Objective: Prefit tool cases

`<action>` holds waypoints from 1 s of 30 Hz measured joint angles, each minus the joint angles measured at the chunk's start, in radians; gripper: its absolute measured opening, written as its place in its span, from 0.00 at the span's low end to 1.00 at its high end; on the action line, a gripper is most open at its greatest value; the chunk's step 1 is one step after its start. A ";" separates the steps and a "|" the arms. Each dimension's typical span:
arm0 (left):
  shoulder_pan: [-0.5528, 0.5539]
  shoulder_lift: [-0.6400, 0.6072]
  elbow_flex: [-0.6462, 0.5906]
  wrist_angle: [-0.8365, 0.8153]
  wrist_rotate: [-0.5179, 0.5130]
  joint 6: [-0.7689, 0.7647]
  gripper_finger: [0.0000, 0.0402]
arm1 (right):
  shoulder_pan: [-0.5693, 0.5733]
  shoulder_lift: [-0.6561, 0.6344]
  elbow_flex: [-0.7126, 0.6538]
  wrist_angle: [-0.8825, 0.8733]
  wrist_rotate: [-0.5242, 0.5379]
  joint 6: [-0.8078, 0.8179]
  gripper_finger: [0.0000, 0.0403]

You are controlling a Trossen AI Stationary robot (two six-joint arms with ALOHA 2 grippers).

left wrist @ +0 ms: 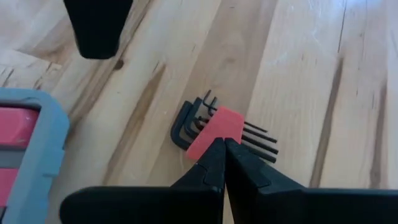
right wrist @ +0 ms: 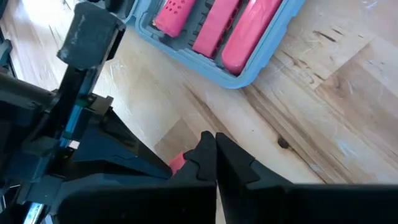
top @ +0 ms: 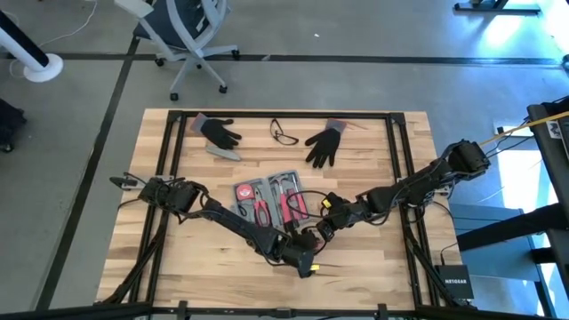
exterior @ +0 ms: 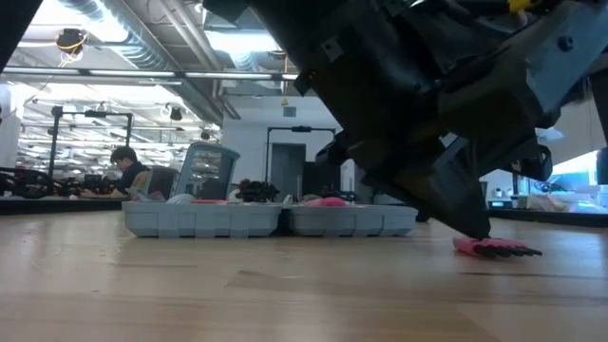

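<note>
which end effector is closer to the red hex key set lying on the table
Left. The left end effector, shut, sits right at the red hex key set. The right end effector, also shut, hovers a little farther off, between it and the tool case.

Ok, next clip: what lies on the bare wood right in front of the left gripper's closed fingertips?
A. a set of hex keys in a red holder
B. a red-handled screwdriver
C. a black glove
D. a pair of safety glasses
A: the left wrist view shows the shut left gripper right at a set of black hex keys in a red holder, lying on the wooden table beside the blue-grey tool case.
</note>
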 joint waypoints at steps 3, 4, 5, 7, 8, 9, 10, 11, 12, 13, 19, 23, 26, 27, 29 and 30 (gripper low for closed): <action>0.003 0.000 0.000 -0.001 0.000 0.000 0.00 | 0.000 0.000 0.000 0.000 0.000 0.000 0.00; 0.004 0.000 0.000 -0.001 0.000 0.000 0.00 | 0.000 0.000 0.000 0.000 0.000 0.000 0.00; 0.005 0.000 0.000 -0.001 0.000 0.000 0.00 | 0.000 0.000 0.000 0.000 0.000 0.000 0.00; 0.005 0.000 0.000 -0.001 0.000 0.000 0.00 | 0.000 0.000 0.000 0.000 0.000 0.000 0.00; 0.005 0.004 0.000 0.000 0.000 0.000 0.00 | 0.000 0.000 0.000 0.002 -0.001 0.000 0.00; 0.005 0.007 0.000 0.003 0.000 -0.003 0.00 | 0.000 0.000 0.000 0.008 -0.001 -0.007 0.00; 0.004 0.010 0.000 0.005 -0.001 -0.007 0.00 | 0.000 0.000 0.000 0.020 -0.002 -0.019 0.00; 0.004 0.010 0.000 0.005 0.003 -0.010 0.00 | 0.000 0.000 0.001 0.025 -0.009 -0.025 0.00; 0.002 0.010 0.000 0.004 0.006 -0.012 0.00 | 0.000 -0.006 0.003 0.022 -0.026 -0.033 0.00; 0.002 0.010 0.000 0.004 0.006 -0.012 0.00 | 0.001 -0.012 0.005 0.012 -0.054 -0.044 0.00; 0.001 0.010 0.000 0.004 0.006 -0.004 0.00 | 0.042 -0.012 0.006 -0.057 -0.151 -0.040 0.00; 0.002 0.011 0.000 0.004 0.008 0.000 0.00 | 0.038 -0.002 0.006 -0.032 -0.099 -0.011 0.00; 0.002 0.011 0.000 0.006 0.013 0.011 0.00 | 0.039 0.038 0.006 0.010 -0.081 0.010 0.00; 0.002 0.011 0.000 0.006 0.013 0.013 0.00 | 0.039 0.055 0.006 0.047 -0.081 0.014 0.00; 0.002 0.011 0.000 0.006 0.013 0.016 0.00 | 0.040 0.091 0.008 0.090 -0.087 0.036 0.00; 0.002 0.011 0.000 0.006 0.013 0.015 0.00 | 0.040 0.108 0.007 0.094 -0.084 0.043 0.00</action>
